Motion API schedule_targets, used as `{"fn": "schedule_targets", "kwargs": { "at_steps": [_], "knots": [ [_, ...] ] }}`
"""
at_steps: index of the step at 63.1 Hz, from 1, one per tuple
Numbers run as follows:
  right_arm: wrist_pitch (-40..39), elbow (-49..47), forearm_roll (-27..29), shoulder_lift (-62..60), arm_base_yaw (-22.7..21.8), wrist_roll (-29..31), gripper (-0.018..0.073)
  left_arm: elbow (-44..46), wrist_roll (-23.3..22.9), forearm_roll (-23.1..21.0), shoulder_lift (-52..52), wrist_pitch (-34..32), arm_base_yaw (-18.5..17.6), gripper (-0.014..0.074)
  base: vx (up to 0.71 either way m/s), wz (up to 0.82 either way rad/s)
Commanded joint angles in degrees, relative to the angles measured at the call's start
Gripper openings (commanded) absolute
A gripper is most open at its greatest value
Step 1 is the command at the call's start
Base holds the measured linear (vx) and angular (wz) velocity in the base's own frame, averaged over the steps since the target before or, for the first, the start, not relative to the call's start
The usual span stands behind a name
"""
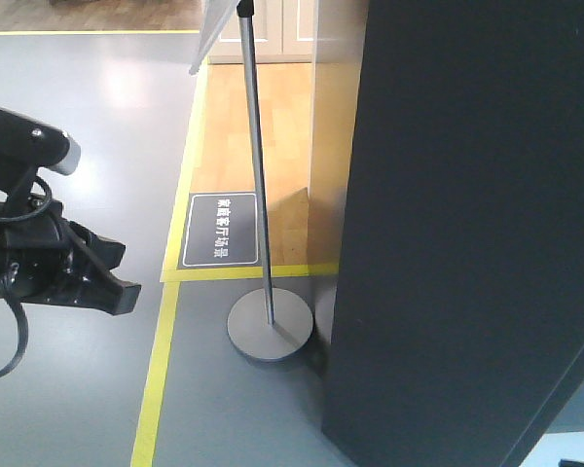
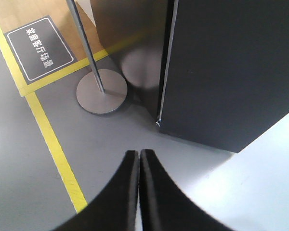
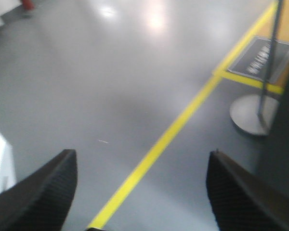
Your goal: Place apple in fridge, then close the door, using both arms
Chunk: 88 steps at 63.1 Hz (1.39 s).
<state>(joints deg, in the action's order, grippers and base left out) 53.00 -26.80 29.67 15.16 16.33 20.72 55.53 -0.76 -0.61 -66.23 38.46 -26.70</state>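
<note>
The apple is not in any view. A tall dark grey fridge point(image 1: 467, 243) fills the right of the front view. Its door point(image 2: 231, 72) shows only its smooth dark front, with a thin seam along its left edge and no white lining visible. My left gripper point(image 2: 138, 155) is shut with nothing between its fingers and hangs over the grey floor a short way in front of the fridge's lower corner. It also shows at the left of the front view as the left gripper point(image 1: 127, 290). My right gripper point(image 3: 142, 156) is open and empty above the floor, with the fridge point(image 3: 286, 144) at its right edge.
A sign stand with a round metal base point(image 1: 270, 329) and thin pole stands just left of the fridge; the base point(image 2: 102, 91) point(image 3: 253, 113) shows in both wrist views. A yellow tape line point(image 1: 161, 370) crosses the floor beside a dark floor sign point(image 1: 221, 230). A white object point(image 3: 0, 163) sits at the left.
</note>
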Motion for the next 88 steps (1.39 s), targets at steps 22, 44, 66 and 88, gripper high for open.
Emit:
{"fn": "schedule_targets", "kwargs": {
  "at_steps": [22,44,66,88],
  "knots": [
    [-17.12,-1.54,-20.6,15.76,-0.27,-11.15,-0.0013,1.21,-0.02,0.02,1.36,-2.14,0.08,-0.0006,0.0,0.0],
    [-21.76,-10.82,-46.53,28.08,-0.27,-37.19,-0.0011,1.21,-0.02,0.02,1.36,-2.14,0.08,-0.0006,0.0,0.0],
    [-21.87,-20.24,-66.6,41.87,-0.48,-51.24,-0.0004,1.21,-0.02,0.02,1.36,-2.14,0.08,-0.0006,0.0,0.0],
    [-31.88,-29.56,-51.17,48.18,-15.84,-39.31,-0.0004,1.21,-0.02,0.02,1.36,-2.14,0.08,-0.0006,0.0,0.0]
  ]
}}
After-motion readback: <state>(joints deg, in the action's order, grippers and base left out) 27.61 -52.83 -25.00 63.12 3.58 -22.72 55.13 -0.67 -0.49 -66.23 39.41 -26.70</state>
